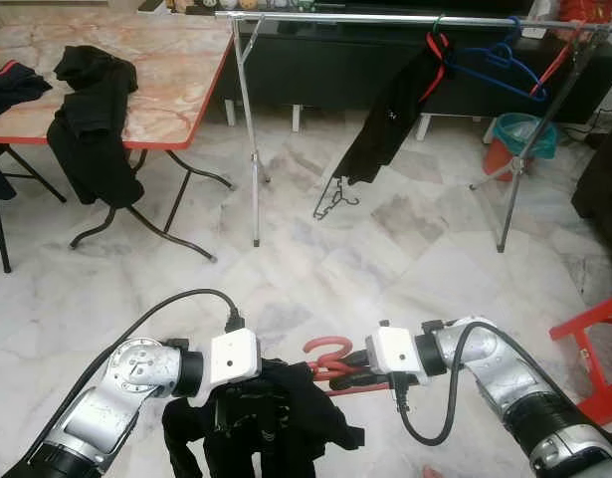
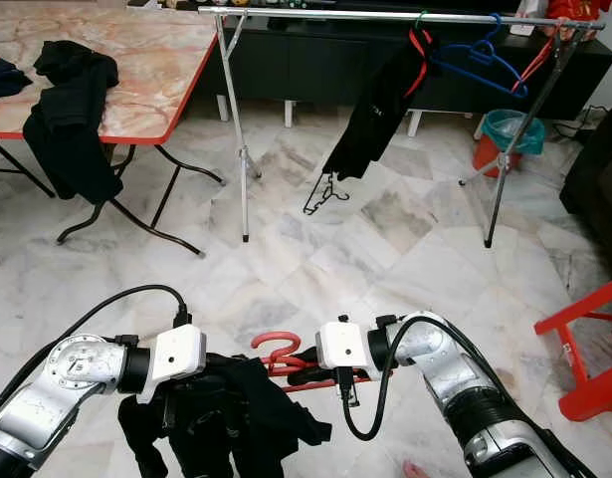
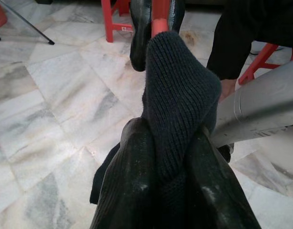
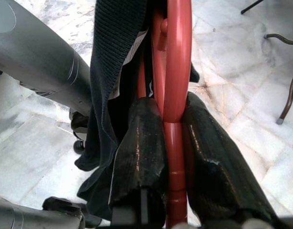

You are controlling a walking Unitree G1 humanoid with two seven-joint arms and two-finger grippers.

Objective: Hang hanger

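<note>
A red hanger (image 1: pixel 327 351) carrying a black knit garment (image 1: pixel 286 408) hangs low between my two arms, above the marble floor. My right gripper (image 1: pixel 347 375) is shut on the red hanger's neck (image 4: pixel 171 138), just below the hook. My left gripper (image 1: pixel 248 410) is shut on a fold of the black garment (image 3: pixel 177 95). The silver clothes rail (image 1: pixel 385 17) stands ahead at the back, with a black garment on a green-hooked hanger (image 1: pixel 393 105) and a blue hanger (image 1: pixel 505 62) on it.
A marble-topped table (image 1: pixel 176 70) with black clothes (image 1: pixel 92 110) draped over it stands at the left. A black hanger (image 1: pixel 335 199) lies on the floor under the rail. A red stool (image 1: pixel 596 344) is at my right, a teal bin (image 1: pixel 522 134) beyond the rail.
</note>
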